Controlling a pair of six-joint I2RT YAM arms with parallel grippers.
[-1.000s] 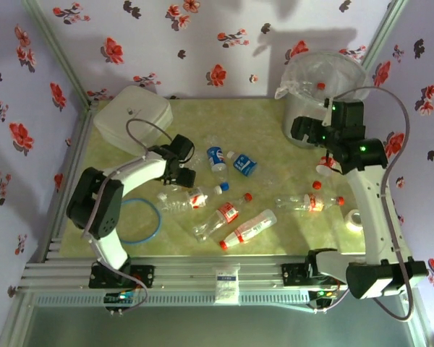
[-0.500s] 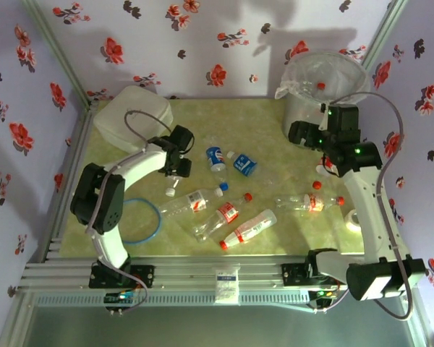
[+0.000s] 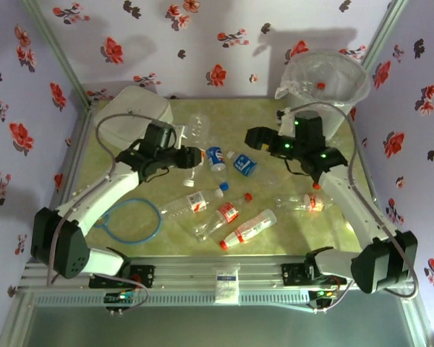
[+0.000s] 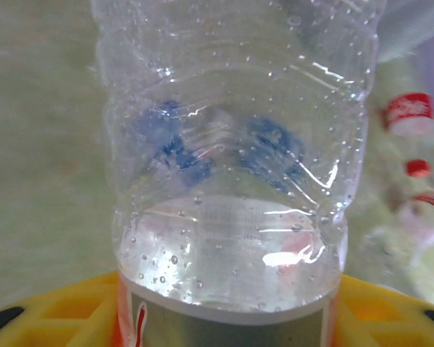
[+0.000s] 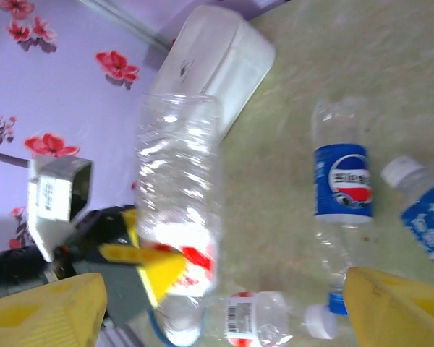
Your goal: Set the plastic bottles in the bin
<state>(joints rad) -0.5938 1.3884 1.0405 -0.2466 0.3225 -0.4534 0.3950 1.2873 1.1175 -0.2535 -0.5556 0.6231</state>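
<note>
The left gripper point(image 3: 189, 155), which a second ago sat low among the bottles at the middle left of the table with its jaws closing, now pinches a clear bottle point(image 3: 197, 129) by its red-labelled end. The arm has stretched out, and the bottle sits higher in the frame, just right of the white box point(image 3: 134, 119). In the left wrist view the bottle stands up between the yellow fingers point(image 4: 50, 311) and looks lifted clear of the table.

The right gripper point(image 3: 254, 139) has left its place beside the bin point(image 3: 351, 97) at the upper right. It now hangs at the centre of the frame above the two blue-labelled bottles point(image 3: 217, 157), with its jaws spread wide and nothing between them.

So one more bottle is in hand, but it is well apart from the bin. The right gripper faces it, which suggests a handover rather than a long carry. Six or so other bottles point(image 3: 249, 228) lie across the middle and lower table, not yet collected.
</note>
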